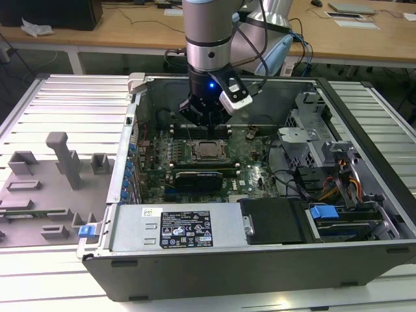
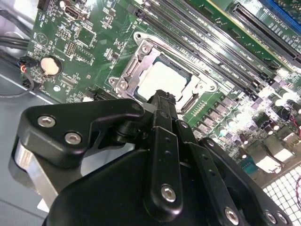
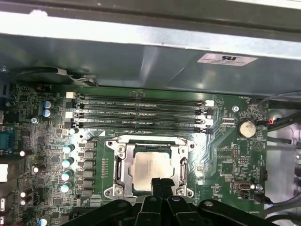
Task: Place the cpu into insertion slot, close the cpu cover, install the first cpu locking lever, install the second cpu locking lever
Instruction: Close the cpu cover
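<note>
The cpu (image 3: 149, 168) lies flat in the insertion slot (image 3: 118, 165), its pale silver face up, on the green board. The cpu cover (image 3: 181, 165) lies down around it as a silver frame, with the chip showing through its window. In the second wrist view the cpu (image 2: 160, 79) sits inside the cover (image 2: 136, 59). My gripper (image 3: 160, 181) is shut with nothing between the fingers, and its tips (image 2: 162, 96) hover at the socket's edge. In the exterior view the gripper (image 1: 207, 122) hangs just above and behind the socket (image 1: 209, 151). I cannot make out the locking levers.
Long black memory slots (image 3: 141, 110) run beside the socket. The board lies in an open computer case (image 1: 364, 97) with drive bays and cables (image 1: 338, 175) at the exterior view's right, and a power supply (image 1: 175, 227) in front. A grey fixture tray (image 1: 52, 188) lies at the left.
</note>
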{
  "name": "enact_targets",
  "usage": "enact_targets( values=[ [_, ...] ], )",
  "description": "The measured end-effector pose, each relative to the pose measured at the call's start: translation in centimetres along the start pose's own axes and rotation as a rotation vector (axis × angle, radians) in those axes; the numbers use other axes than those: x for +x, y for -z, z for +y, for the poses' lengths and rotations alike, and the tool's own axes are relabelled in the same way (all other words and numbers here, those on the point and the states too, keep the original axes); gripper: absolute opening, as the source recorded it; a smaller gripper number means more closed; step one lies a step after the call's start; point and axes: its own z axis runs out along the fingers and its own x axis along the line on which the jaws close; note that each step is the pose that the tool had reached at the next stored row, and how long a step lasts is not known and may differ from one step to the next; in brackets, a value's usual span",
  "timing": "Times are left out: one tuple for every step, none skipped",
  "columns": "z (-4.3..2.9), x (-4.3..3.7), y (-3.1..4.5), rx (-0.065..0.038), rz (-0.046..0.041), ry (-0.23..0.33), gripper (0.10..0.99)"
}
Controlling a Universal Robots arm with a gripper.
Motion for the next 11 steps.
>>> enact_targets(
  values=[
    [0.0, 0.0, 0.0, 0.0, 0.0, 0.0, 0.106],
    [0.0, 0.0, 0.01, 0.0, 0.0001, 0.0, 0.106],
    [0.0, 0.0, 0.01, 0.0, 0.0001, 0.0, 0.106],
    [0.0, 0.0, 0.01, 0.0, 0.0001, -0.001, 0.106],
    [0.0, 0.0, 0.01, 0.0, 0.0001, -0.001, 0.106],
    [0.0, 0.0, 0.01, 0.0, 0.0, -0.001, 0.106],
    [0.0, 0.0, 0.01, 0.0, 0.0001, -0.001, 0.106],
    [0.0, 0.0, 0.01, 0.0, 0.0001, -0.001, 0.106],
    [0.0, 0.0, 0.01, 0.0, 0.0001, -0.001, 0.106],
    [0.0, 0.0, 0.01, 0.0, 0.0001, -0.001, 0.106],
    [0.0, 0.0, 0.01, 0.0, 0.0, -0.001, 0.106]
  ],
)
